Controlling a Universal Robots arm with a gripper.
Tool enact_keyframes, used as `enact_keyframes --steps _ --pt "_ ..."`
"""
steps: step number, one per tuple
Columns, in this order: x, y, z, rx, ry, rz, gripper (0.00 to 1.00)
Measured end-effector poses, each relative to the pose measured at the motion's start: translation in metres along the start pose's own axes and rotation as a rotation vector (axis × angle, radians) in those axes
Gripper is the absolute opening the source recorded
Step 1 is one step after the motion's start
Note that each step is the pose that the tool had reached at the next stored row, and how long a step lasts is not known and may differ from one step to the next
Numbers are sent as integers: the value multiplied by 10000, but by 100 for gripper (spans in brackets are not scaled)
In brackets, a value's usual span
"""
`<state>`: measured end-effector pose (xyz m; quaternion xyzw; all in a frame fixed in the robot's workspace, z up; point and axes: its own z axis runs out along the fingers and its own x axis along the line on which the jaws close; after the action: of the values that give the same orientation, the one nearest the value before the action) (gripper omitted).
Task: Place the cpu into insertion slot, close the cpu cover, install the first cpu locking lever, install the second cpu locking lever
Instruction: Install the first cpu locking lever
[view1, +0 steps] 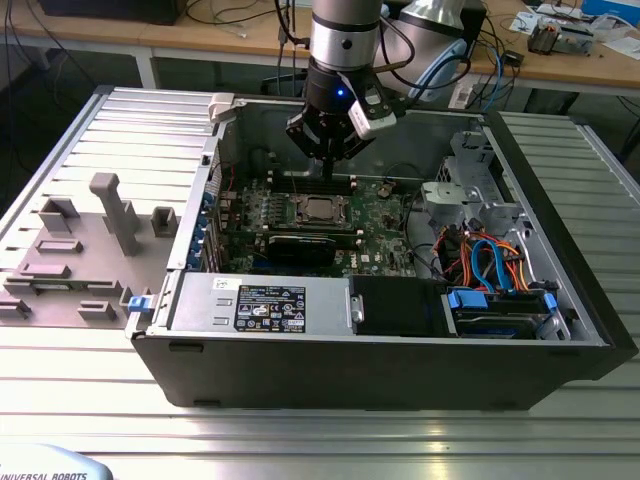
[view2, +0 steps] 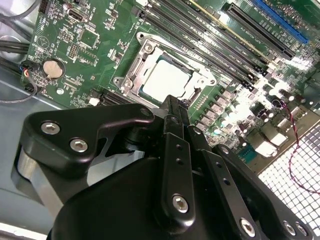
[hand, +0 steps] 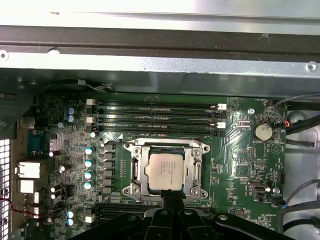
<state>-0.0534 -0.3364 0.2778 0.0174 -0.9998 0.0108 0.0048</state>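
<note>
The cpu (view1: 320, 209) lies flat in the insertion slot (hand: 131, 190) on the green motherboard, its pale silver top showing in both wrist views (view2: 165, 80) (hand: 165, 170). The cpu cover (hand: 141, 170) (view2: 134, 67) lies down around the chip, framing it with its square window. My gripper (view1: 330, 160) hangs inside the open computer case, just above and behind the socket in the exterior view. Its black fingers are pressed together into one narrow tip (view2: 172, 102) (hand: 170, 200) at the socket's edge, with nothing between them.
Long black memory slots (hand: 155, 115) run beside the socket, and a black expansion card (view1: 300, 248) lies in front of it. The case wall (view1: 225, 150), power supply (view1: 265, 300) and cabled drive bay (view1: 490, 270) hem the board in. A grey fixture plate (view1: 80, 250) lies outside.
</note>
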Motion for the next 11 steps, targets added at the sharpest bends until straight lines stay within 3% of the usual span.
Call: enact_keyframes --steps 3,7,11 --pt "0 0 0 0 -1 -37 11" --pt "1 0 1 5 -17 -497 11" --pt "62 3 8 -3 -122 -506 11"
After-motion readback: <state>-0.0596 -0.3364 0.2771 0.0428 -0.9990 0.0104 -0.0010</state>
